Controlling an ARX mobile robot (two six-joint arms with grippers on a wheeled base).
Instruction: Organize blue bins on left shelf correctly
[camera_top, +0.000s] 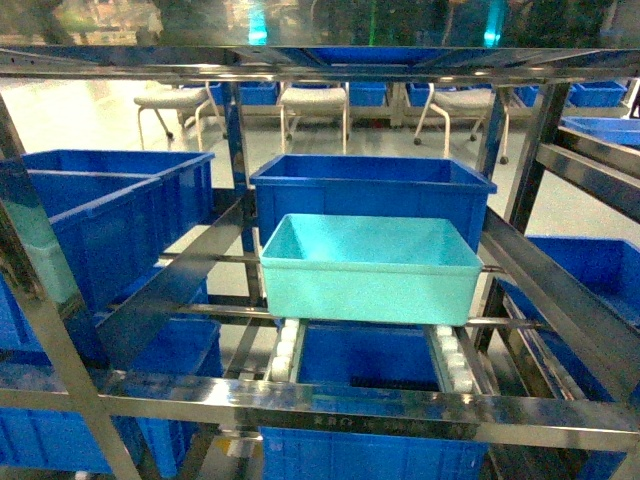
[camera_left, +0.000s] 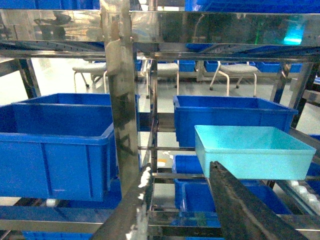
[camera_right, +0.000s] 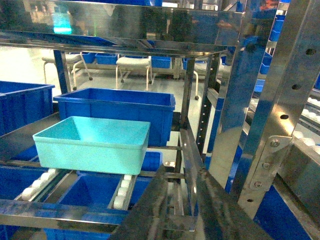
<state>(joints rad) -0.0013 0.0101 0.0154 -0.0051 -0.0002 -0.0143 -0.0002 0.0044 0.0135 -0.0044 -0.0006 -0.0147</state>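
Observation:
A pale turquoise bin (camera_top: 370, 268) sits on the white roller tracks (camera_top: 284, 348) of the middle bay of the left shelf (camera_top: 330, 398). Right behind it stands a dark blue bin (camera_top: 372, 190). Two more dark blue bins (camera_top: 95, 222) fill the bay to its left. Neither gripper shows in the head view. My left gripper (camera_left: 181, 168) is open and empty, in front of the shelf, with the turquoise bin (camera_left: 252, 150) just beyond its right finger (camera_left: 235, 200). My right gripper (camera_right: 181, 171) is open too, to the right of the turquoise bin (camera_right: 92, 142).
Dark blue bins (camera_top: 368, 362) lie on the lower tier, and another (camera_top: 600, 275) is in the right bay. Steel posts (camera_left: 122, 100) and slanted side beams (camera_top: 560, 300) frame each bay. A perforated upright (camera_right: 280, 115) stands close on the right. Chairs (camera_top: 312, 105) stand on the floor behind.

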